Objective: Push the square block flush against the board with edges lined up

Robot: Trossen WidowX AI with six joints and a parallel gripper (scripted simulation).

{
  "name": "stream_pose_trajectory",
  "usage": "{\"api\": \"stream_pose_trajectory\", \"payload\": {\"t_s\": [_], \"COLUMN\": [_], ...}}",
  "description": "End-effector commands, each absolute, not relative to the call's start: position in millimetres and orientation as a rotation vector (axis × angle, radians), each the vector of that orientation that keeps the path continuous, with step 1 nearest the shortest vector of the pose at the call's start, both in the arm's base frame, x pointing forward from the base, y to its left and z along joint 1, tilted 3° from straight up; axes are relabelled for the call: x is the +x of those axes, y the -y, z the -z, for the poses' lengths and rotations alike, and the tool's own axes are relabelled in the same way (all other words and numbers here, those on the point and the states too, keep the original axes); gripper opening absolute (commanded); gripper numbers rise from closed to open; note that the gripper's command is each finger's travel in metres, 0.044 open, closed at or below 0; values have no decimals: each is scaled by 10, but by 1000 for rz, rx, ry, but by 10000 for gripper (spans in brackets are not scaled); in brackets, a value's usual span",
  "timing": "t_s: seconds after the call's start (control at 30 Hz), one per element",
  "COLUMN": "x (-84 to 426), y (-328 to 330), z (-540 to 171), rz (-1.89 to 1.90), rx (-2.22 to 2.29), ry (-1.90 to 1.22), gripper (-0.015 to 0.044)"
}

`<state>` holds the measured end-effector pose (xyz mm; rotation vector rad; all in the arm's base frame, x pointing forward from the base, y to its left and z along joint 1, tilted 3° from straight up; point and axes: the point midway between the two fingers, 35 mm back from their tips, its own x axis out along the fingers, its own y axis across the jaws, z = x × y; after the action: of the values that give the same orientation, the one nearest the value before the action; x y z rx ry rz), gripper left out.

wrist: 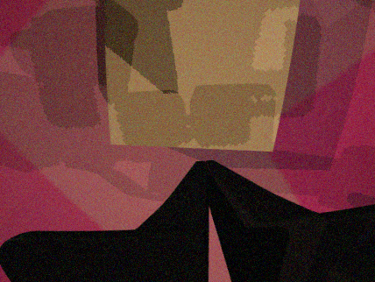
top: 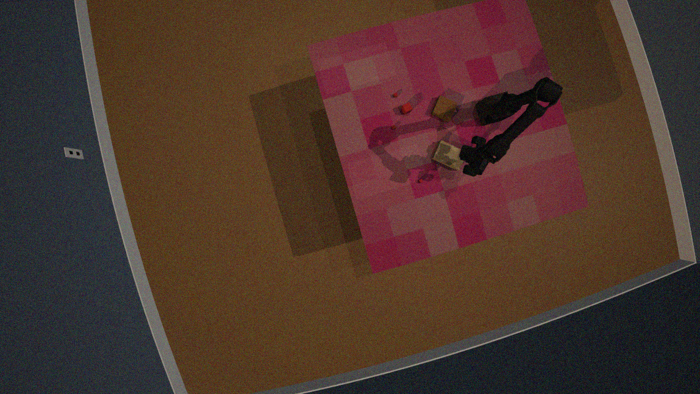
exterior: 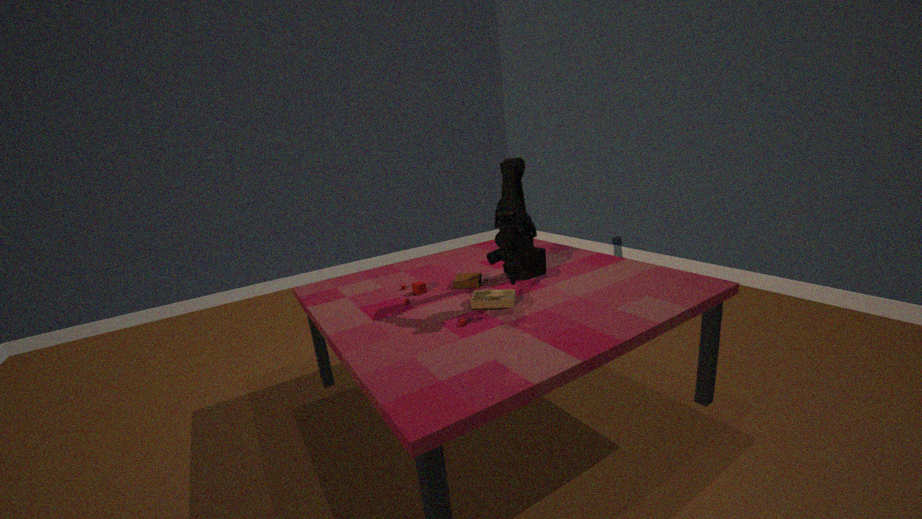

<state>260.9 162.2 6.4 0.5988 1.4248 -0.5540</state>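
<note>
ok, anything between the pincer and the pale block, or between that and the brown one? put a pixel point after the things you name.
Nothing visible either way: just tabletop and shadow between pincer (top: 471, 154) (exterior: 513, 282) (wrist: 205, 161) and pale block (top: 444, 152) (exterior: 492, 302) (wrist: 223, 48), and between that and brown block (top: 444, 108) (exterior: 467, 281). Red cube (top: 407, 107) (exterior: 418, 288) sits off to one side.
</note>
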Motion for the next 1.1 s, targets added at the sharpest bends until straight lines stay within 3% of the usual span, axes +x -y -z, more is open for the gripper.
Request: {"api": "stream_pose_trajectory", "payload": {"t_s": [0.0,0.23,0.4,1.07], "x": [2424,2428,2458,2611], "y": [-1893,-1894,-1882,-1754], "z": [-19,12,531,519], "rz": [647,647,648,648], "rx": [673,673,672,672], "ry": [-1406,-1406,-1406,-1404], "gripper": [0,0,0,0]}}
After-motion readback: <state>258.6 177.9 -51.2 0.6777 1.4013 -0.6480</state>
